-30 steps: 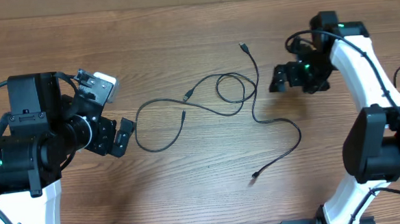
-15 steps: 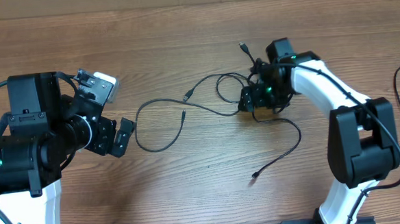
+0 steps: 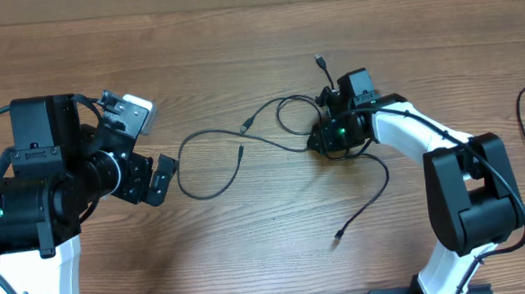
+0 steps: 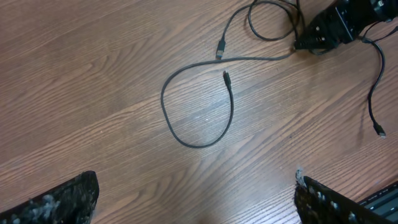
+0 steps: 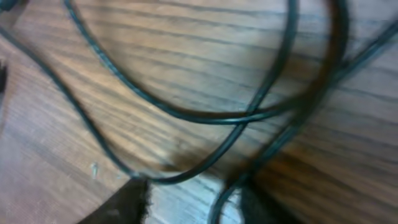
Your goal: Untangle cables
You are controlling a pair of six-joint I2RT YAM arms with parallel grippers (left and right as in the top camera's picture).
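Right gripper (image 3: 321, 137) sits low on the small loop of the cables (image 3: 247, 124) mid-table, grip unreadable; pinch one strand only beside the crossing, then draw slowly rightward; left gripper (image 3: 162, 177) gapes wide, idle.

text: none legible | labels: none | brands: none | numbers: none | signs: none
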